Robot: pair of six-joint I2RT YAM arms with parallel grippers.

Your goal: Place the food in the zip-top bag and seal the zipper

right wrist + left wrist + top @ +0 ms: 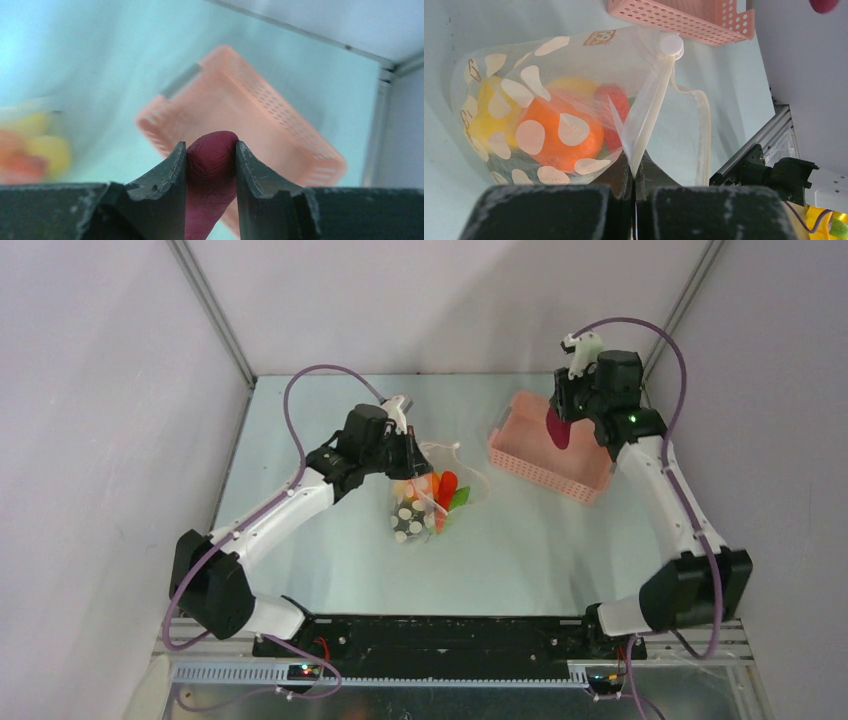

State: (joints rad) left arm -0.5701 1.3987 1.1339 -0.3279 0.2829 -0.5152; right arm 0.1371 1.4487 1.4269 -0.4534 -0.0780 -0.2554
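White walls (90,390) enclose a pale green table (330,570). A pink basket (540,468) sits at its far right.

Left gripper (634,172): jaws fully closed, pinching the zipper (651,100) at the mouth of the zip-top bag (549,65). The bag lies near the table's centre. Yellow, orange, red and green food (559,135) is inside it. One lip is pinched and the other bows away, so the mouth gapes only partly.

Right gripper (565,410): closed on a dark red piece (211,155), with the jaws parted only by its width. It hangs above the basket, well apart from the bag.

Assessment: the step in hand appears to be carrying this piece to the bag. To do it well:
- Approach the gap between the two lips from the open side, not over the dotted face.
- The left arm should lift the pinched lip to widen the mouth.
- Release low, inside the opening, since the glossy piece may roll off floppy film.
- Sealing is not yet begun.
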